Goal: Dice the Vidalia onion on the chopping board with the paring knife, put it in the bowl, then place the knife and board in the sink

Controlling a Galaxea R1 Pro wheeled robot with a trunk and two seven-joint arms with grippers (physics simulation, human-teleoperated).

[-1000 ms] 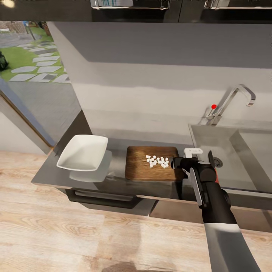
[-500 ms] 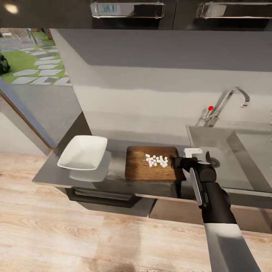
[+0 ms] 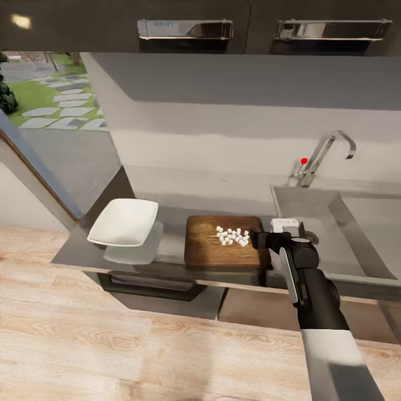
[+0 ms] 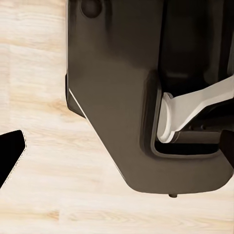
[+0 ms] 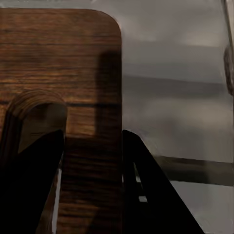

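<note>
The brown chopping board (image 3: 214,248) lies on the grey countertop (image 3: 78,250) with a heap of white diced onion (image 3: 233,236) on its right half. My right gripper (image 3: 257,239) is at the board's right end, shut on the chopping board (image 5: 92,161): one dark finger (image 5: 29,190) sits by the oval slot (image 5: 36,105), the other finger (image 5: 151,195) outside the board's edge. The white squarish bowl (image 3: 125,221) stands left of the board. To the right is the sink (image 3: 334,223). The paring knife is out of view. My left gripper (image 4: 119,151) hangs open over the floor.
A chrome tap (image 3: 323,153) with a red knob (image 3: 304,161) rises behind the sink. Dark upper cabinets with metal handles (image 3: 184,28) hang above the counter. A window (image 3: 50,106) opens at the left. My own dark base (image 4: 122,87) is over the wood floor (image 4: 39,73).
The head camera's view has shifted, and more of the upper cabinets shows. The right gripper stays at the board's right end; board, onion and bowl have not moved.
</note>
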